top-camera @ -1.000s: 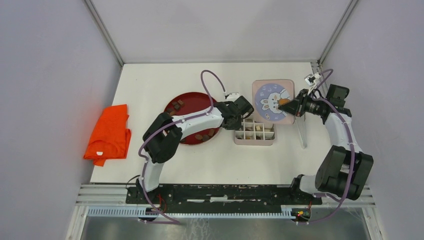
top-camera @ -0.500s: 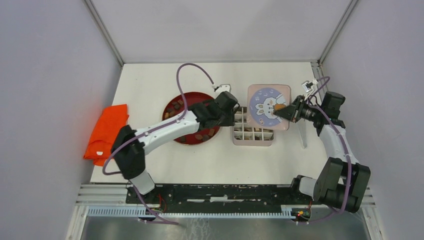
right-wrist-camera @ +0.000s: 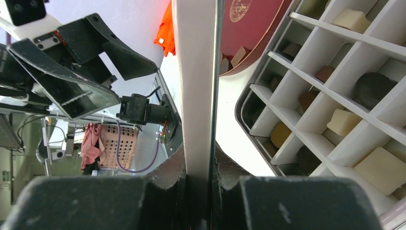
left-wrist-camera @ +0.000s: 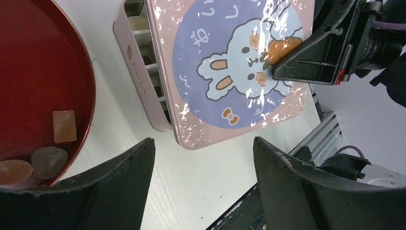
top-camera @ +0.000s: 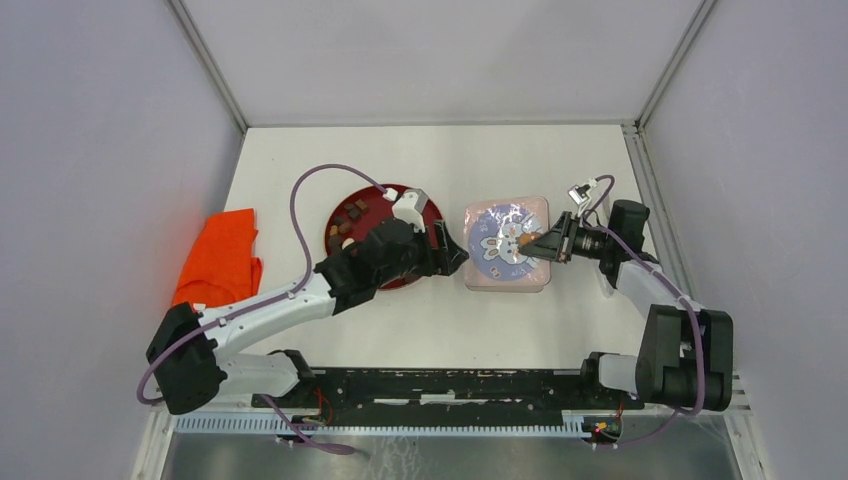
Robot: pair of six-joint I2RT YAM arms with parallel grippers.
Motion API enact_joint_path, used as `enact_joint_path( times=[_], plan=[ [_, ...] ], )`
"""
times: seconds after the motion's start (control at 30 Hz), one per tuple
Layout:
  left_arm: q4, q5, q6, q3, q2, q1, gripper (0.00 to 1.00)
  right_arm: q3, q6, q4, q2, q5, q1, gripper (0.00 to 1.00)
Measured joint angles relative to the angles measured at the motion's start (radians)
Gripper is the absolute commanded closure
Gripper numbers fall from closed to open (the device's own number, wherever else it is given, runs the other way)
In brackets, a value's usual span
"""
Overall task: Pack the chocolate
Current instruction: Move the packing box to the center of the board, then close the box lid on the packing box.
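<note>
left tool [left-wrist-camera: 203, 148]: spread, empty | right tool [right-wrist-camera: 197, 178]: pinching pink rabbit-print lid [left-wrist-camera: 230, 81] | pale grid box [left-wrist-camera: 125, 48]: mostly hidden under lid

place: robot lab | evidence: grey panel walls [top-camera: 100, 150], white table [top-camera: 440, 330], mounting rail [top-camera: 450, 385]

Lid [left-wrist-camera: 230, 81] glossy, rippled sheen, maybe tin. Red plate [left-wrist-camera: 43, 62] smooth gloss. Chocolate [left-wrist-camera: 64, 125] matt. Desk [top-camera: 450, 322] matt white. Orange cloth [top-camera: 222, 262] soft, matt.

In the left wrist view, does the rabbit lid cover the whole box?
No, the lid sits off to one side, and compartments of the box show uncovered along its left edge.
</note>
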Motion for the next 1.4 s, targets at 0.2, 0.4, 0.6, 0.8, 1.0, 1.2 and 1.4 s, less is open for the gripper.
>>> enact_joint_path(
  times=[0.2,0.4,0.6,0.8,1.0,1.2,1.4],
  plan=[
    [0.099,0.065,-0.007,-0.036,0.071,0.049,0.2,0.0,0.073,0.066,0.06,0.002,0.002,1.0],
    [0.133,0.102,-0.01,-0.036,0.142,0.098,0.23,0.0,0.122,0.116,0.111,0.002,0.002,1.0],
    [0.157,0.148,-0.01,-0.035,0.208,0.131,0.26,0.0,0.13,0.129,0.136,0.002,0.002,0.98],
    [0.164,0.193,-0.01,-0.011,0.296,0.134,0.26,0.002,0.095,0.097,0.178,0.003,0.002,0.96],
    [0.183,0.22,-0.01,0.028,0.348,0.134,0.26,0.016,0.042,0.047,0.187,0.014,-0.001,0.94],
    [0.198,0.242,-0.01,0.048,0.396,0.134,0.31,0.043,-0.005,0.005,0.205,0.03,-0.019,0.9],
    [0.197,0.246,-0.01,0.065,0.446,0.134,0.32,0.061,-0.061,-0.053,0.227,0.039,-0.019,0.86]
  ],
)
